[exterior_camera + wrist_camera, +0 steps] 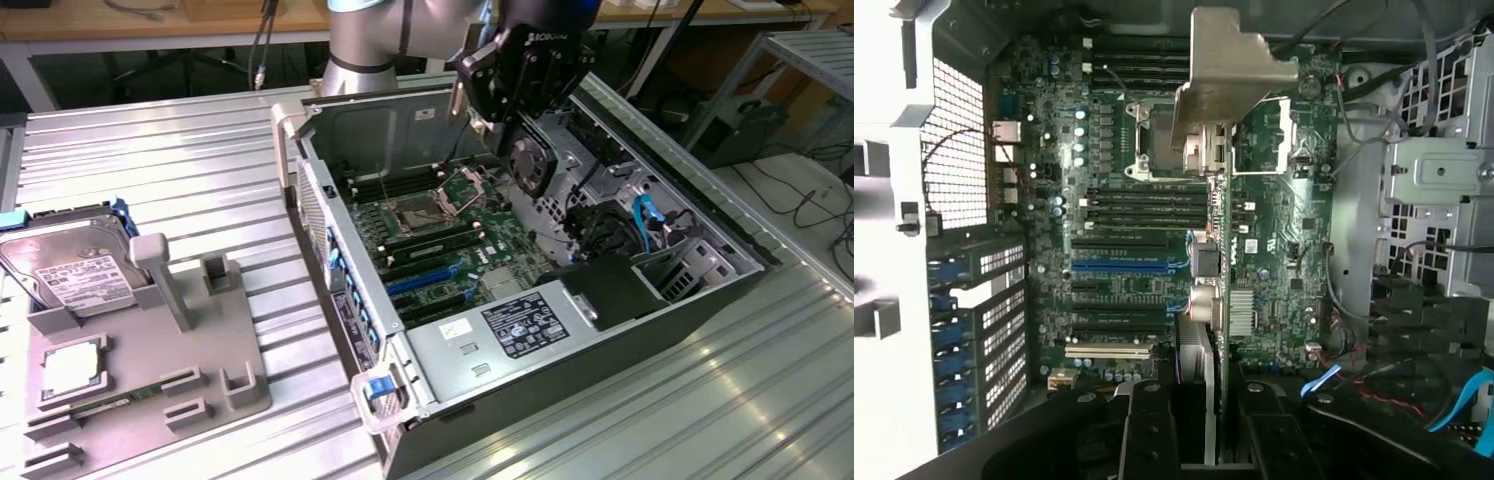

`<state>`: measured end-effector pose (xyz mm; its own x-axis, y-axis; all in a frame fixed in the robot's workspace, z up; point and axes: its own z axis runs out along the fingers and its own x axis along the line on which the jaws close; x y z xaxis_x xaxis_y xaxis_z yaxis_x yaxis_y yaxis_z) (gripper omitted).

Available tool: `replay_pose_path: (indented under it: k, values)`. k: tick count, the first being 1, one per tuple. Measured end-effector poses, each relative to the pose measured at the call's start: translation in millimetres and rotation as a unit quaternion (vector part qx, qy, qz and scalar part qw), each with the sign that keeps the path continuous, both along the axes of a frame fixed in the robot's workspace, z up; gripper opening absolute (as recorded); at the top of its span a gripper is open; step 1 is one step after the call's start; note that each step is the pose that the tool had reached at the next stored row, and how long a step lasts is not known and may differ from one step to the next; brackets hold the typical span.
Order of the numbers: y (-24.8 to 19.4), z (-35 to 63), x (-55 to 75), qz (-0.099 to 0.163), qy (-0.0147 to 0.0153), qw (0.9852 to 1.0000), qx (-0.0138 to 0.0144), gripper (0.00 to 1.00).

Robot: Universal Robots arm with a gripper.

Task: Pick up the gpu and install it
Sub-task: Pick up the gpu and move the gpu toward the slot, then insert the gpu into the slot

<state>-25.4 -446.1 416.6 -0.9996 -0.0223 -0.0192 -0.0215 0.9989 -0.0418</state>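
Gripper (525,75) fingers (1150,432) clamped on the gpu (1217,300), held edge-on between them (silver bracket (1232,75) at its far end) over the open computer case (454,345), motherboard (1134,205) and CPU socket (1154,135) beyond the fingertips, blue cables (645,222) beside, hard drive (74,270) well apart, its white label unreadable.

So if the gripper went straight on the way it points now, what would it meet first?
The motherboard in the open case, likely near its expansion slots, with the held gpu touching before the gripper does; depth is unclear.
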Motion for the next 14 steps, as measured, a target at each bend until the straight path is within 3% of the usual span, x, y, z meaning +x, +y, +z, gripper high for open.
replay_pose_path:
  k: [4,12,13,14]
  values:
    - [0.3,-1.9,15.5,0.004,0.0003,1.0000,0.0009,0.28]
    - [0.3,-2.0,15.7,0.005,0.0004,1.0000,0.0009,0.28]
    - [0.3,-2.0,15.8,0.009,0.0004,1.0000,0.0010,0.28]
    - [0.3,-2.0,15.8,0.032,0.0004,0.9995,0.0009,0.28]
